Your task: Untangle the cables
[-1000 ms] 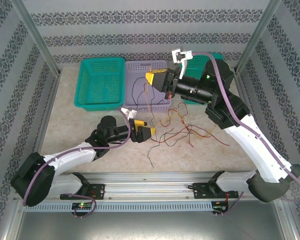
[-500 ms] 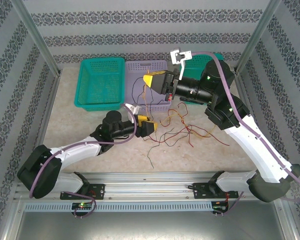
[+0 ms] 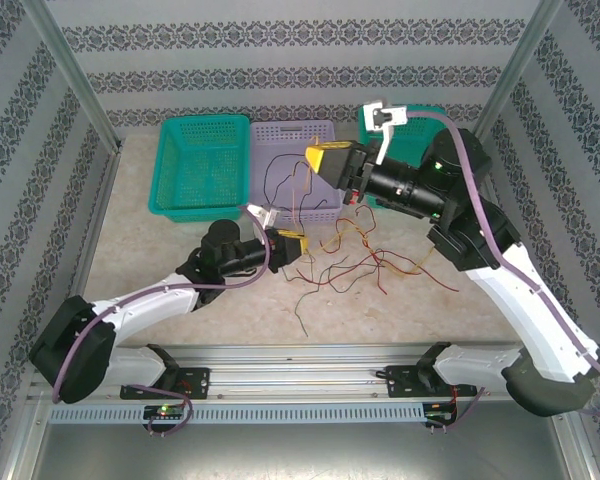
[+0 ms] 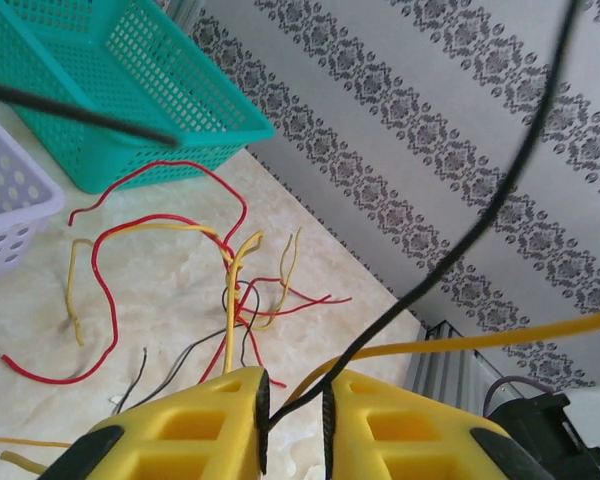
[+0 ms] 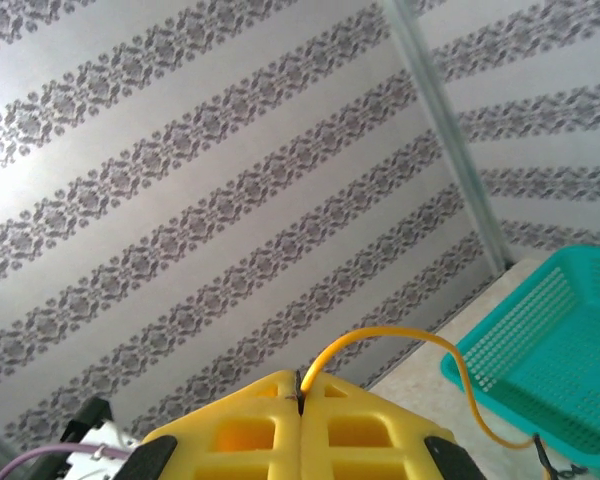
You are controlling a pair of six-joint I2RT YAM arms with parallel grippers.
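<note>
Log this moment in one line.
left end effector: open around black cable | right end effector: shut on yellow cable

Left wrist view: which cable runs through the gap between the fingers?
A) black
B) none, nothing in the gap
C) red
A: a black cable comes down from the upper right into the narrow gap between the left gripper's yellow fingers, while the red cables lie on the table beyond.

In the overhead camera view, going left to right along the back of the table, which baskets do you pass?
You pass the teal basket, then the lavender basket, then the second teal basket, which is partly hidden.
</note>
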